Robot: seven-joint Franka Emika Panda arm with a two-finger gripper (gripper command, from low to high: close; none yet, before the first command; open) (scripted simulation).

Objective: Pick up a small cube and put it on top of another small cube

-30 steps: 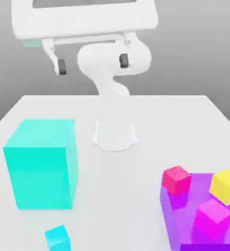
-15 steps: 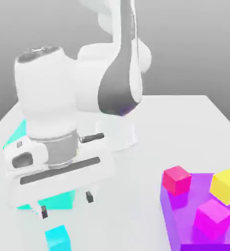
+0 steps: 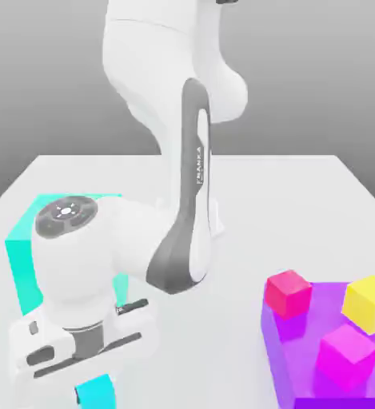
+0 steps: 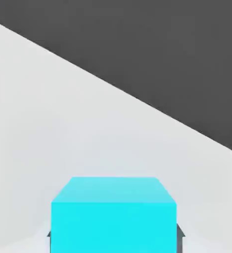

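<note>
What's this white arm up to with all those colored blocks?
The white robot arm has bent down over the table and shut its gripper on the small cyan cube at the near edge, in front of the big cyan block. The cube has not been lifted yet. On the exterior view's right, a red cube, a yellow cube and a magenta cube sit on a purple platform.

Big cyan block (image 3: 26,240) crowds the arm's right
</note>
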